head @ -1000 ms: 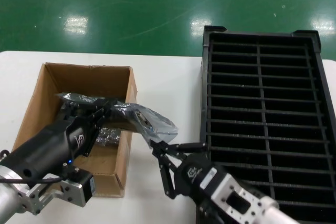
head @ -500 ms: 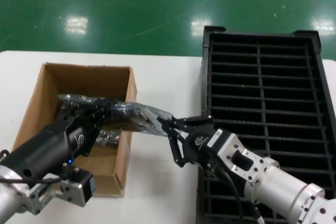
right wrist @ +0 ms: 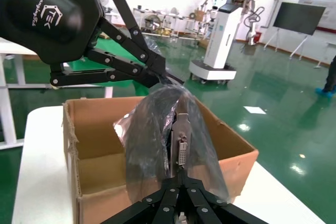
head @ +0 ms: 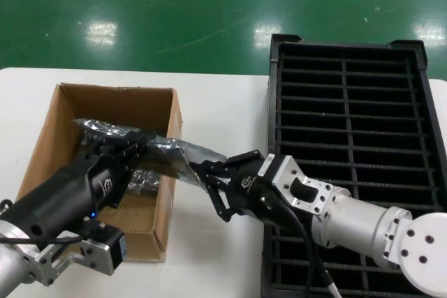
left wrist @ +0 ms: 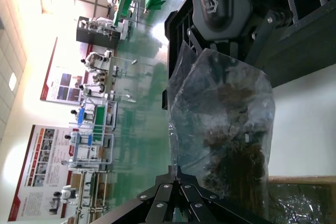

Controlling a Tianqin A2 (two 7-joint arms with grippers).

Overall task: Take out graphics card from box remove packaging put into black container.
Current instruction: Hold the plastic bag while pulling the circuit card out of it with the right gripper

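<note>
The box (head: 105, 172) sits on the left of the white table (head: 223, 109), open at the top. Over it the left gripper (head: 136, 146) has its jaws clenched on one end of the packaging (head: 171, 153), which stretches out across the box's right wall. Inside the bag lies the graphics card (right wrist: 178, 145), its metal bracket showing in the right wrist view. The right gripper (head: 209, 179) pinches the bag's other end, just beside the black container (head: 349, 158) on the table's right
</note>
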